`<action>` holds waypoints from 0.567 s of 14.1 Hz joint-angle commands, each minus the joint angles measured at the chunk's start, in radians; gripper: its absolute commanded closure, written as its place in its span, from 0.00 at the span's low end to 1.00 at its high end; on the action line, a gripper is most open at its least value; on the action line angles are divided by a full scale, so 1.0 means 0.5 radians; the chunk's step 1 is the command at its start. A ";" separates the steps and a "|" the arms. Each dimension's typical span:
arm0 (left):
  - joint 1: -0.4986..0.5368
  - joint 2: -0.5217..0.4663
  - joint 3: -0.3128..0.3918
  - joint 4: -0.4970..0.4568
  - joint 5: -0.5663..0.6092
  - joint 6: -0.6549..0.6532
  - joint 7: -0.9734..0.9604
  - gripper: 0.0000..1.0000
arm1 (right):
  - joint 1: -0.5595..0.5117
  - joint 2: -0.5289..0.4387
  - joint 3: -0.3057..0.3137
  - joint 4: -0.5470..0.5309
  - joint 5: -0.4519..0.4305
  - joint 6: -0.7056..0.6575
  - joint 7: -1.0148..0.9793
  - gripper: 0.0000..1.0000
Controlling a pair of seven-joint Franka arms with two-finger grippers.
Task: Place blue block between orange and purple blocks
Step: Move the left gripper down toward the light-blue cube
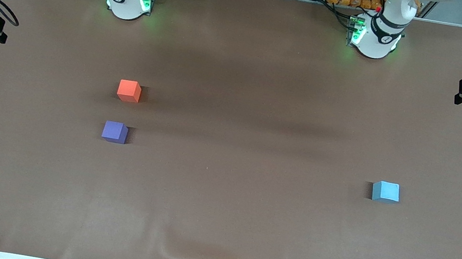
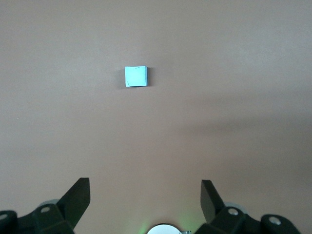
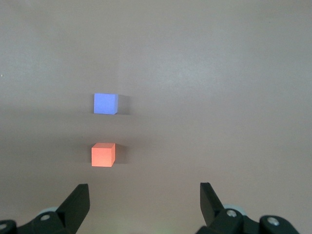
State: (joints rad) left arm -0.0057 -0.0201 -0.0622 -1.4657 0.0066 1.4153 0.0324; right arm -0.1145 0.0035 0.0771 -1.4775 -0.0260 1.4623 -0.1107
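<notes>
Looking at the table, nothing's been picked up yet: the small sky-blue matte cube (image 1: 385, 192) sits alone toward the left arm's end of the brown paper-covered table (image 1: 226, 213), well apart from the other two. The bright orange-red matte cube (image 1: 129, 90) and the violet-purple matte cube (image 1: 114, 132) sit toward the right arm's end, the purple one nearer the front camera and the orange one farther, with a gap between them that looks only about a cube wide, so it'll be a tight fit. The left gripper (image 2: 145, 197) hangs high over bare table with its fingers spread wide and empty, and its wrist view shows the blue cube (image 2: 135, 76) some way off from it. The right gripper (image 3: 144, 199) is also spread and empty, up over the table with the orange cube (image 3: 103, 154) and purple cube (image 3: 106, 103) both in its view; I'd say that arm is just waiting. My guess is the step in hand is the left arm's reach for the blue cube. To do it well I'd centre the fingers over the cube, square them to its flat faces, come straight down, and close on two parallel sides. Later, orient the fingers so they don't knock the neighbours when lowering into that gap.
</notes>
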 commanded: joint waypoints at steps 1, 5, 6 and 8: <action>0.008 0.013 -0.008 0.041 -0.019 -0.039 -0.028 0.00 | -0.010 0.011 0.014 0.034 0.003 -0.025 0.010 0.00; 0.008 0.019 -0.005 0.035 -0.026 -0.039 -0.028 0.00 | -0.010 0.011 0.014 0.034 0.003 -0.025 0.010 0.00; 0.008 0.019 -0.001 0.029 -0.022 -0.039 -0.031 0.00 | -0.010 0.011 0.014 0.034 0.003 -0.025 0.010 0.00; 0.005 0.055 0.002 0.029 -0.007 -0.039 -0.034 0.00 | -0.007 0.011 0.014 0.034 0.003 -0.025 0.010 0.00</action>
State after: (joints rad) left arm -0.0057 -0.0148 -0.0615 -1.4673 0.0066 1.4124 0.0317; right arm -0.1145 0.0035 0.0775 -1.4775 -0.0260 1.4622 -0.1107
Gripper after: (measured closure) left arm 0.000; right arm 0.000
